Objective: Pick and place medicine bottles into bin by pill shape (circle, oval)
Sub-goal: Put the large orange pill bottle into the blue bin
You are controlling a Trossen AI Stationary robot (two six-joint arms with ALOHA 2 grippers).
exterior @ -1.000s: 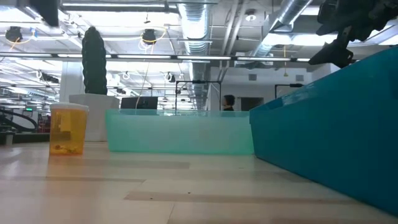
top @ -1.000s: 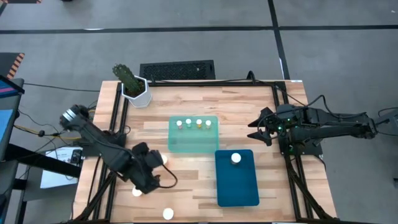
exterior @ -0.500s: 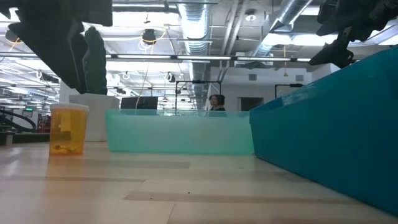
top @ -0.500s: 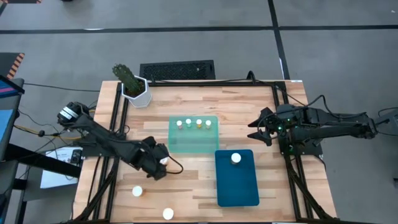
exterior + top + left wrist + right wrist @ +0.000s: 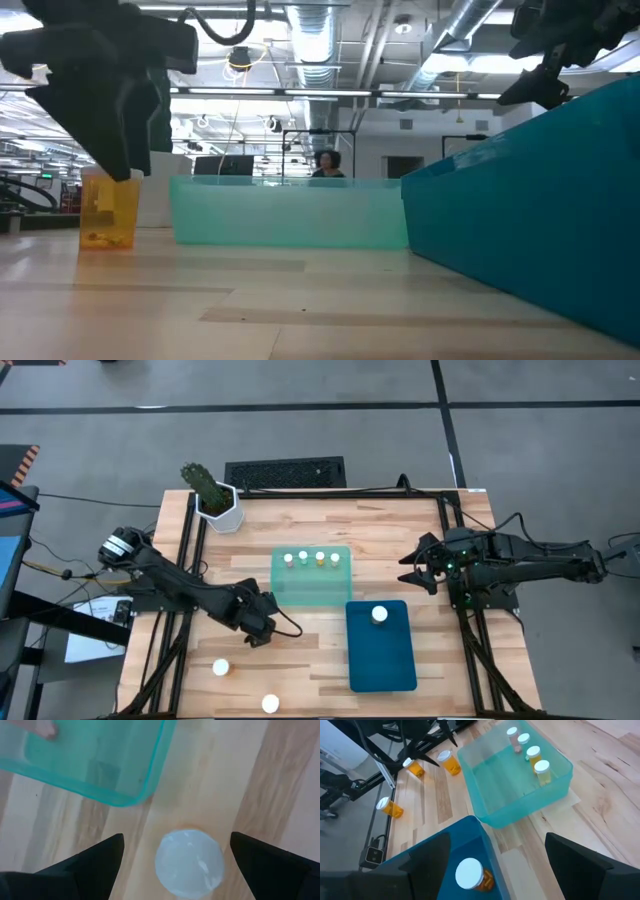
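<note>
A medicine bottle with a white cap [image 5: 189,864] stands on the wood just off the near left corner of the light green tray [image 5: 311,592]. My left gripper [image 5: 176,836] is open above it, one finger on each side of the cap and apart from it. In the low view the gripper [image 5: 110,110] hides the top of this orange bottle [image 5: 108,212]. Several bottles [image 5: 311,559] stand in the light green tray. One bottle [image 5: 379,615] stands in the dark teal tray [image 5: 385,660]. My right gripper [image 5: 408,572] is open and empty at the table's right edge.
Two more bottles [image 5: 221,668] [image 5: 270,703] stand on the table near its front left edge. A white hexagonal pot with a cactus [image 5: 218,505] stands at the far left corner. The two trays lie side by side in the middle.
My left gripper has moved toward the table's right and far edges, from the front left toward the bottle beside the light green tray, and has come down over it. The bottle has stayed in place.
</note>
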